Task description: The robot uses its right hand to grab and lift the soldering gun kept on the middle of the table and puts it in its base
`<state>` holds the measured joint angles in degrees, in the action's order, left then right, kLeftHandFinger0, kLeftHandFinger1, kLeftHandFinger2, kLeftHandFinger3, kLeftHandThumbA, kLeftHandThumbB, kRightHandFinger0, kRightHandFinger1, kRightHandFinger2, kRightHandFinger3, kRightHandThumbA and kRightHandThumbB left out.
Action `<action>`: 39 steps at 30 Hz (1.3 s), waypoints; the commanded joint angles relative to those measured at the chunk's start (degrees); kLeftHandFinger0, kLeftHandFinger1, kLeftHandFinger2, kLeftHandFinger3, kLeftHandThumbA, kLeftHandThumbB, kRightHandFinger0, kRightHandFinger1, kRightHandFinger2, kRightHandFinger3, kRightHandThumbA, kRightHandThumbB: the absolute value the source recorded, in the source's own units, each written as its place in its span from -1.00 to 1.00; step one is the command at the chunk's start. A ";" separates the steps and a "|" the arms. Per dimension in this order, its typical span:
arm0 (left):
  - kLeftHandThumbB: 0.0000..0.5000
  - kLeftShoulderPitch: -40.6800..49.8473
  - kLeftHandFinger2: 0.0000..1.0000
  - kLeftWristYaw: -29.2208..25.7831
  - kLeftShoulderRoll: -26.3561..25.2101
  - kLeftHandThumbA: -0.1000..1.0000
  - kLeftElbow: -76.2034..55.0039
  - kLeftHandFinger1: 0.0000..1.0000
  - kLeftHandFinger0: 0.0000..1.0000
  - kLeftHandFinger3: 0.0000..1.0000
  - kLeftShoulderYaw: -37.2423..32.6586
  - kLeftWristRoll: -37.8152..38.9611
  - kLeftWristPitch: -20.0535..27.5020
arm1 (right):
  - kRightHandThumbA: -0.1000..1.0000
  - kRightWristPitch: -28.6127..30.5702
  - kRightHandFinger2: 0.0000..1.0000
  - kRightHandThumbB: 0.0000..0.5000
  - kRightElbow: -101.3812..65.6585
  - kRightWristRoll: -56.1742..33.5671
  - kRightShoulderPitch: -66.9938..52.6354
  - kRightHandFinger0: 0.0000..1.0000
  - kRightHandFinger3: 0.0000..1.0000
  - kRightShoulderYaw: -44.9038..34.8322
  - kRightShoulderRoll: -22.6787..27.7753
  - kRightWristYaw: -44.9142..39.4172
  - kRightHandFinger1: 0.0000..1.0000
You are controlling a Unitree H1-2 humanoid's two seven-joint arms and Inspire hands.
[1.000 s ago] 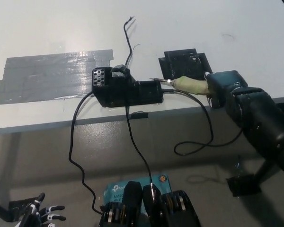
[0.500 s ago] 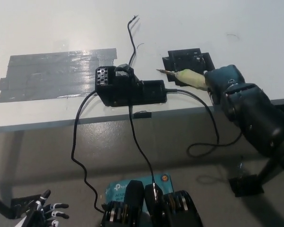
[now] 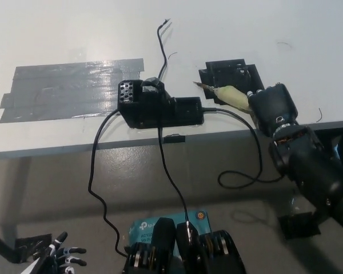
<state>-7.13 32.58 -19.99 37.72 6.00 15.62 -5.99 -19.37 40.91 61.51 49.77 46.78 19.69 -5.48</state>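
Note:
The soldering gun has a cream handle and a thin metal tip that points left. My black right hand is shut on the handle's rear end and holds the gun just above the table's front edge. Its tip hovers over the near left corner of a black pad, just behind the right end of the black base. The gun's black cord loops down off the table edge. My white left hand rests low at the lower left, fingers apart.
Grey tape covers the white table on the left. Black cables hang from the base over the front edge, and one wire runs toward the back. A teal box lies on the floor below.
The gun's tip has risen from the base's right end and moved back toward the black pad. My right hand has turned. The view has shifted slightly.

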 commanded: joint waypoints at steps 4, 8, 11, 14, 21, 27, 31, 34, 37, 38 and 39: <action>1.00 -1.22 -0.18 -0.99 -1.40 0.64 -0.02 -0.52 -1.00 0.03 -0.04 -1.19 1.09 | -1.00 4.64 -0.05 -0.54 -0.11 -4.56 -6.30 -1.00 0.11 -7.98 1.28 9.14 -0.61; 1.00 -1.59 -0.16 -0.83 -1.59 0.59 0.21 -0.54 -1.00 0.05 0.35 -0.88 0.59 | -0.87 11.49 -0.06 -0.87 -2.93 -5.94 -6.49 -1.00 -0.19 -12.70 3.89 16.97 -0.79; 1.00 -1.78 -0.19 -1.21 -1.45 0.59 0.38 -0.58 -1.00 0.04 0.28 -1.17 0.43 | -1.00 15.37 -0.04 -0.80 -3.44 -5.54 -5.82 -1.00 -0.41 -14.06 5.82 21.02 -0.85; 1.00 -1.34 -0.20 -1.24 -1.52 0.60 -0.26 -0.59 -1.00 0.03 0.18 -1.29 0.04 | -1.00 22.23 0.26 -0.81 -5.12 -4.87 -5.07 -1.00 -0.46 -14.61 8.96 28.37 -0.96; 1.00 -1.73 -0.13 -1.30 -1.80 0.65 0.47 -0.53 -1.00 0.01 -0.43 -2.07 0.20 | -1.00 29.20 -0.77 -0.36 -4.74 -4.25 -0.85 -1.00 -0.90 -16.52 11.31 38.43 -1.00; 1.00 -1.45 -0.14 -1.46 -1.90 0.64 1.23 -0.58 -1.00 -0.01 -0.61 -2.49 0.26 | -1.00 32.58 -0.93 -0.50 -7.13 -5.40 0.38 -1.00 -0.98 -17.97 11.46 37.62 -1.00; 1.00 -1.98 -0.22 -1.64 -1.78 0.65 2.63 -0.70 -1.00 -0.04 -0.74 -2.81 0.86 | -1.00 35.91 -0.56 -0.58 -8.67 -8.68 0.99 -1.00 -0.51 -20.59 10.67 34.94 -0.93; 1.00 -2.01 -0.41 -1.71 -1.81 0.65 2.91 -0.85 -1.00 -0.14 -0.68 -2.94 1.37 | -1.00 39.79 -0.01 -0.57 -9.43 -10.16 1.61 -1.00 -0.20 -21.07 10.16 32.69 -0.95; 1.00 -1.84 -0.41 -1.71 -1.97 0.66 2.49 -0.85 -1.00 -0.09 -0.65 -3.05 1.18 | -1.00 42.06 0.03 -0.62 -9.85 -11.41 2.04 -1.00 -0.05 -21.10 9.85 30.03 -0.97; 1.00 -1.97 -0.44 -1.68 -1.97 0.66 2.86 -0.86 -1.00 -0.11 -0.67 -3.10 1.43 | -1.00 42.45 -0.02 -0.53 -10.14 -11.66 2.12 -1.00 0.02 -21.10 9.81 29.15 -0.99; 1.00 -2.06 -0.45 -1.68 -1.94 0.66 3.13 -0.87 -1.00 -0.12 -0.65 -3.08 1.54 | -1.00 42.47 -0.01 -0.49 -10.77 -11.57 2.13 -1.00 0.04 -21.00 9.88 28.31 -0.99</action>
<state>-8.22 31.58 -20.32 40.75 5.37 13.27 -5.82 17.34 32.69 53.30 48.17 27.00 28.83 24.42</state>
